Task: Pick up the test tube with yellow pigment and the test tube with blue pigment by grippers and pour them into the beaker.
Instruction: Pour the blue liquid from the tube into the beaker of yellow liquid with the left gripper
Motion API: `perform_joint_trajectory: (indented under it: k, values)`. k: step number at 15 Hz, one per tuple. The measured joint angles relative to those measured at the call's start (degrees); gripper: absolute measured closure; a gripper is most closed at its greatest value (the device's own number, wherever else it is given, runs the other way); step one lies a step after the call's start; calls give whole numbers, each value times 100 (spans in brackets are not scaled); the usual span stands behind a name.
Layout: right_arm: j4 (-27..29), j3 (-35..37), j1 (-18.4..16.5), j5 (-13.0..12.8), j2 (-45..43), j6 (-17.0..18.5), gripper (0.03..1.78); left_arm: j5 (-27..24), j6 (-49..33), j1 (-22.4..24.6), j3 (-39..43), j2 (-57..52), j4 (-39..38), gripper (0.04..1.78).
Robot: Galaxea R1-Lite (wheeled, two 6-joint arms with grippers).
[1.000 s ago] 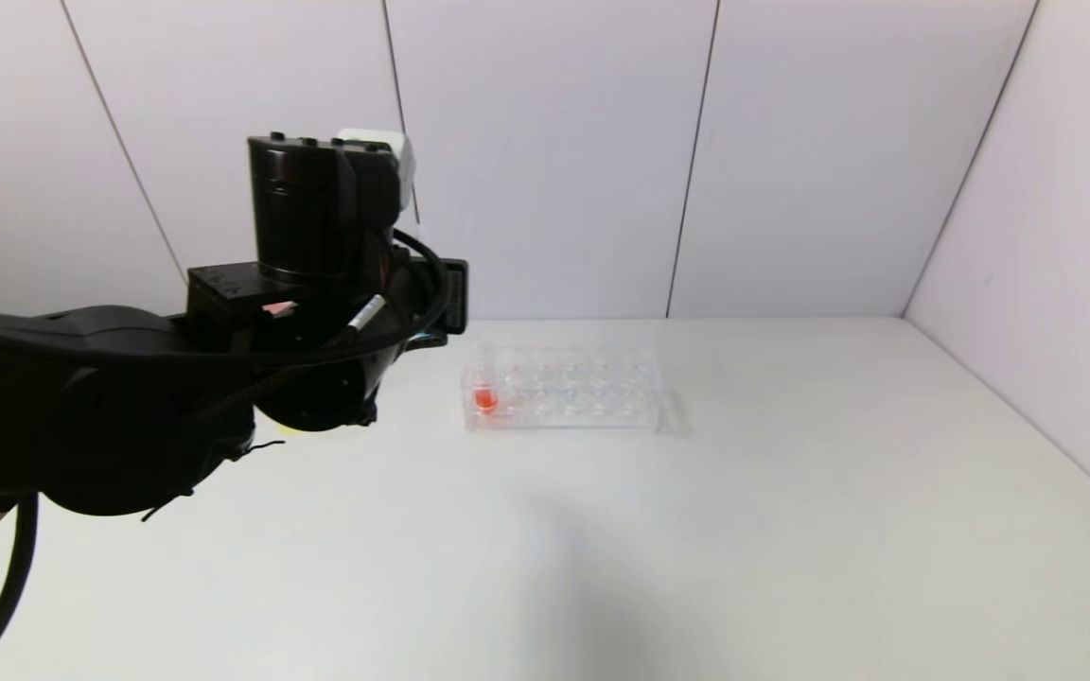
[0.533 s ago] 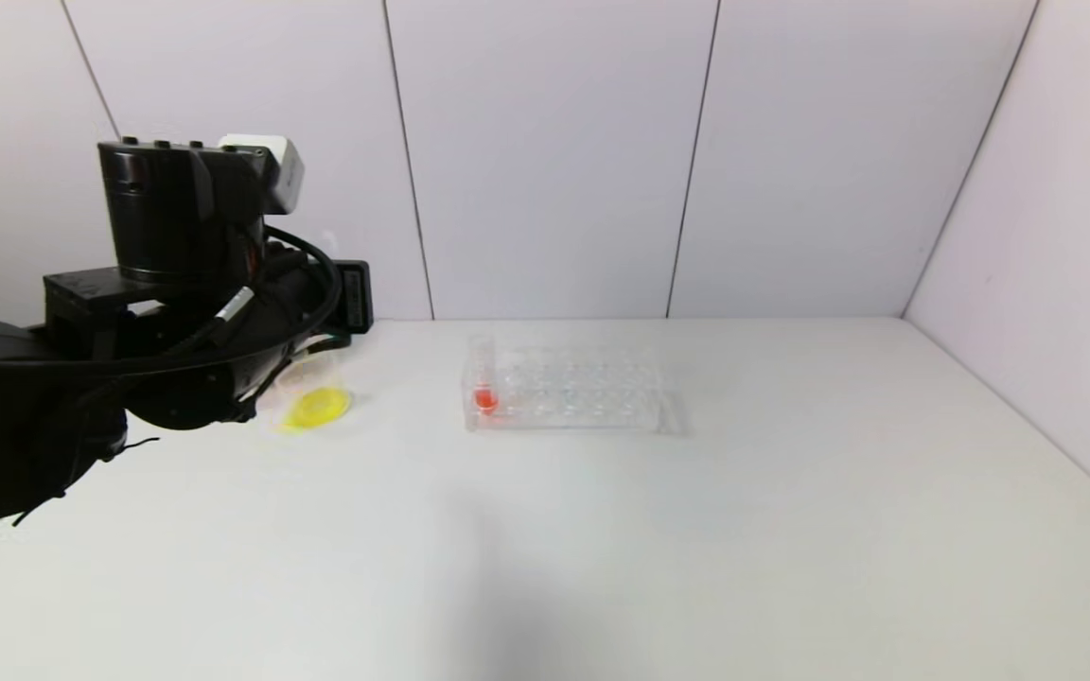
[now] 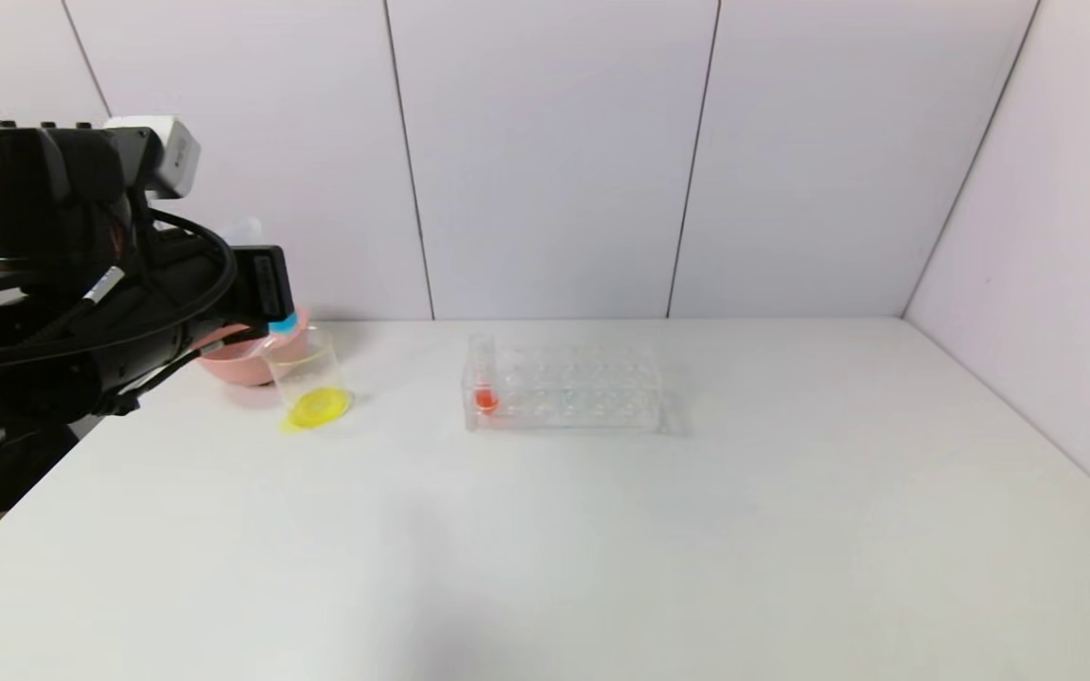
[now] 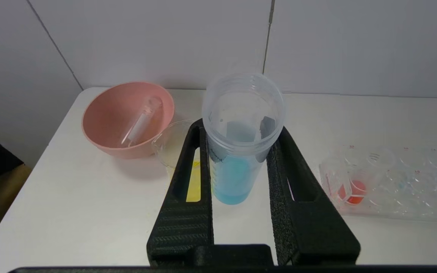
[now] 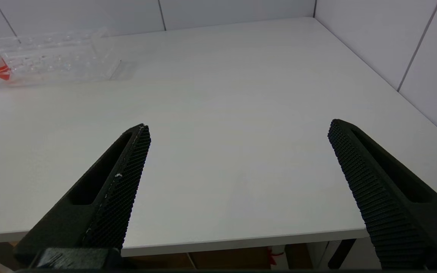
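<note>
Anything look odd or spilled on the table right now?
An empty clear tube lies tilted inside the pink bowl instead of standing in the clear rack. No spill shows; the yellow liquid sits inside the clear beaker.

The head camera looks forward and down from above onto the white bench (image 3: 602, 530), taking in the whole surface up to the wall panels. The left wrist camera sits close behind its jaws, facing the far left bench corner. The right wrist camera looks across the near edge. All three views share the clear tube rack (image 3: 564, 390).
</note>
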Motion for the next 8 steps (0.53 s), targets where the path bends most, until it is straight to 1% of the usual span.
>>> perform_joint_trajectory:
  k: [5, 8]
  values:
    - [0, 0, -2, 0, 0, -2, 10, -532, 24, 680, 323, -311, 165, 138]
    - [0, 0, 0, 0, 0, 0, 10, -603, 30, 958, 447, -390, 160, 138]
